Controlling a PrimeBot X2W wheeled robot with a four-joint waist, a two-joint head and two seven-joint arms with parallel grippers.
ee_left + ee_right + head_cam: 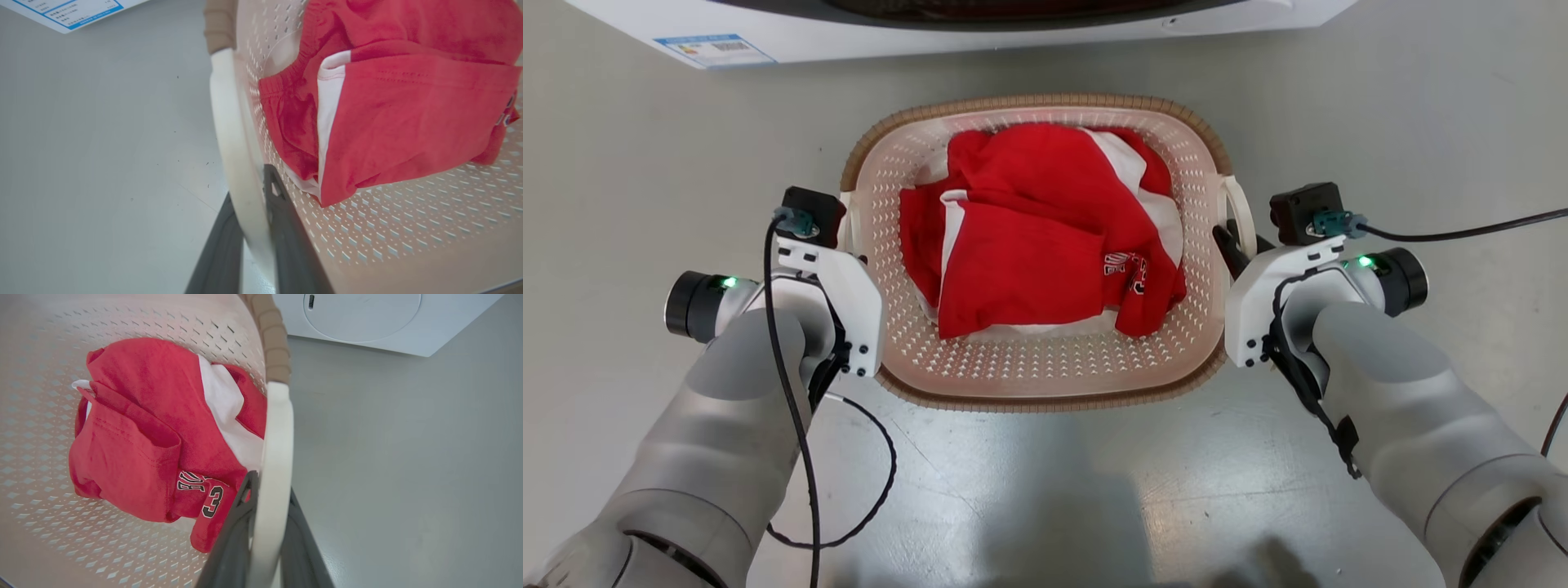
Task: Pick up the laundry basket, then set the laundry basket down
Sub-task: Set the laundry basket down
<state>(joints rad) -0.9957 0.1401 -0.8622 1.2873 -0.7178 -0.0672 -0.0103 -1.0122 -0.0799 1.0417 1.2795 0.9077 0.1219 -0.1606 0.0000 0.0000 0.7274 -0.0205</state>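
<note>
Washing machine at the head view's top. Before it sits the laundry basket, between both arms, holding a red-and-white jersey. The wrist views make the grips plain: left gripper clamped on the left loop handle, right gripper on the right loop handle — 1 finger either side. The right wrist view adds the jersey's numeral 3.

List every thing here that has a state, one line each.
laundry basket: upright, loaded, gripped at both side handles; whether it is lifted or on the floor cannot be told.
red and white clothes: crumpled, lying inside the basket.
left gripper: shut on the basket's handle.
right gripper: shut on the basket's handle.
washing machine: behind the basket; door state hidden.
</note>
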